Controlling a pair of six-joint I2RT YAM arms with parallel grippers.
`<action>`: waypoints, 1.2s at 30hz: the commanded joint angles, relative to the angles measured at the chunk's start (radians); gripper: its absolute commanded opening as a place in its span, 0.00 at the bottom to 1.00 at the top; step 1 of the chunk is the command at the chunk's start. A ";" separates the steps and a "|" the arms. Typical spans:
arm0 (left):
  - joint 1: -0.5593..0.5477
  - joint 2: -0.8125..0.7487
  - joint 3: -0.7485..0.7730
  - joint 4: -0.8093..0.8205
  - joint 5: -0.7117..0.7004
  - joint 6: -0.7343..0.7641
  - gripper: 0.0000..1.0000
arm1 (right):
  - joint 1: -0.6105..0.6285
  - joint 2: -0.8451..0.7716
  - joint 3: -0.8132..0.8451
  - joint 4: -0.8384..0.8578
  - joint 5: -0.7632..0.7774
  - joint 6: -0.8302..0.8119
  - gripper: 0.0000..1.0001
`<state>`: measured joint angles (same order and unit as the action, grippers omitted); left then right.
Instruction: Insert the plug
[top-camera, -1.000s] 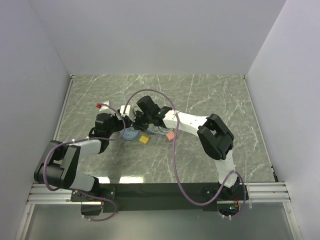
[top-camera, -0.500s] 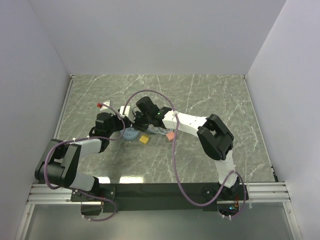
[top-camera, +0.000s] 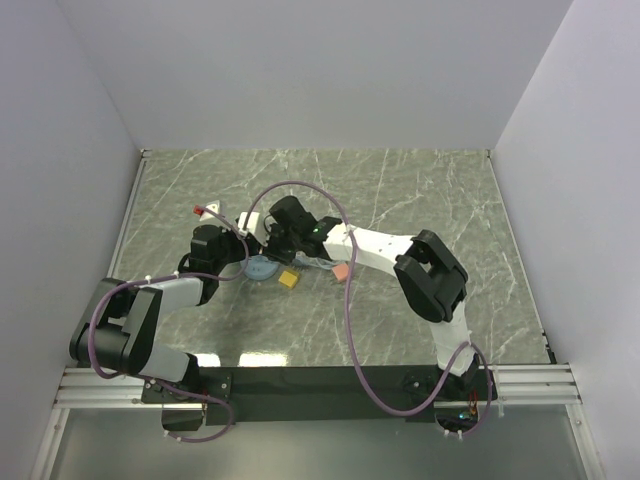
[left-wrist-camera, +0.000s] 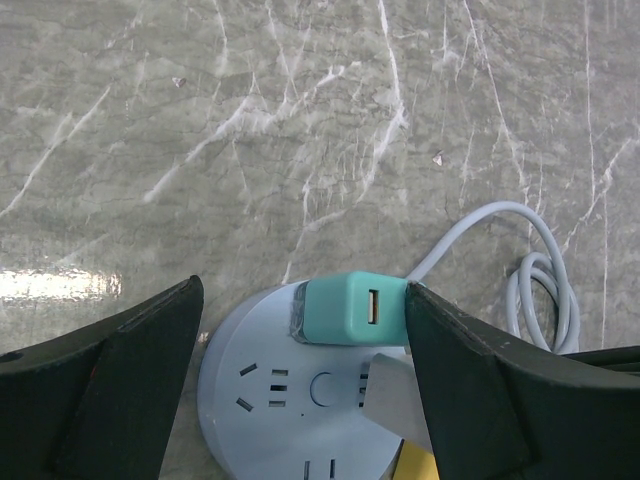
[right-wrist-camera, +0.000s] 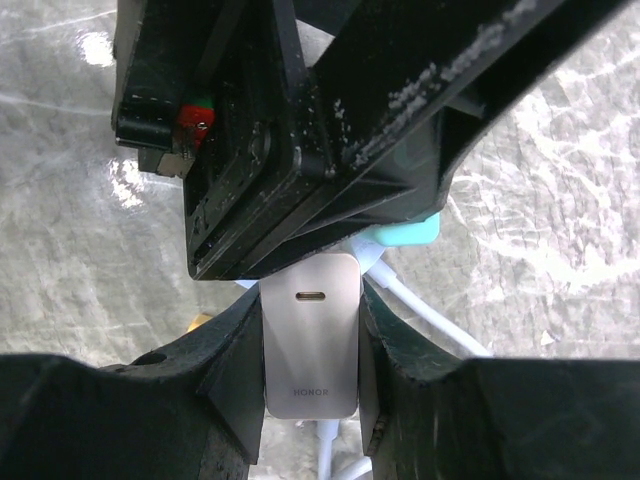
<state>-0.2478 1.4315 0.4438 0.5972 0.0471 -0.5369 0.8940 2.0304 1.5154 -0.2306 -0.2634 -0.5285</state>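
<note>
We judge the step as alignment: the right pincer is clamped on the silver plug, just above the round socket. The left pincer stands apart around this socket. Next, the pins must meet free slots.

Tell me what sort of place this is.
Probably a robot test cell: plain white walls box in a marble-look table, a left arm and right arm are bolted at its near edge, over a round socket block.

Green marble table carries a round socket hub, white cable, yellow block and pink block.
</note>
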 joint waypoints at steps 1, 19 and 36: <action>-0.008 0.000 0.024 0.009 0.042 0.028 0.88 | 0.057 -0.059 -0.035 0.059 0.061 0.033 0.00; -0.008 -0.013 0.019 0.009 0.054 0.041 0.88 | 0.054 -0.125 -0.052 0.076 0.001 0.035 0.00; -0.010 -0.006 0.024 0.001 0.063 0.045 0.88 | 0.046 -0.067 -0.021 0.043 -0.008 -0.019 0.00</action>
<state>-0.2481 1.4311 0.4438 0.6006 0.0772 -0.5129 0.9112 1.9789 1.4525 -0.2043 -0.2222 -0.4812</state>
